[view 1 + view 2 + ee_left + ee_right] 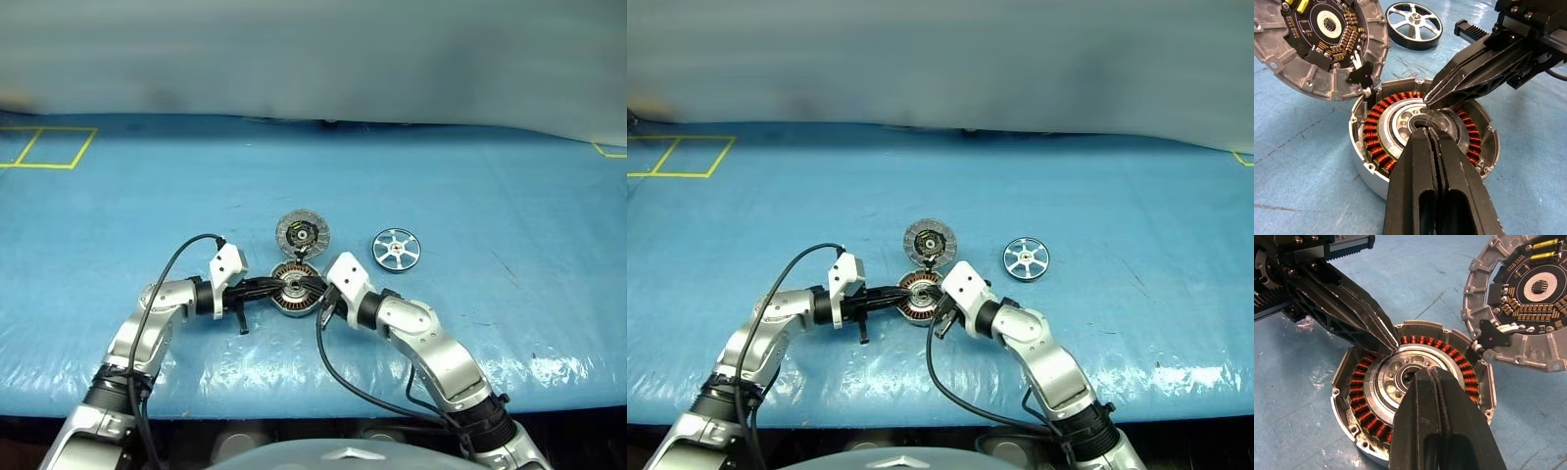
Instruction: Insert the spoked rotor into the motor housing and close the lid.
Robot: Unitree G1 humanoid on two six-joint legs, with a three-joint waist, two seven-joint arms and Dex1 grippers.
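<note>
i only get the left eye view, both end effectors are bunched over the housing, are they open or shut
observer: the left end effector is shut, with its tip at the silver hub.
operator: and the right
observer: the right end effector is shut too, with its tip at the same hub from the other side.
operator: anything in the housing yet
observer: no. the motor housing holds only copper windings round the hub. the spoked rotor is not in it.
operator: lid look ok
observer: the lid stands open, and its inner face carries a dark circuit board.
</note>
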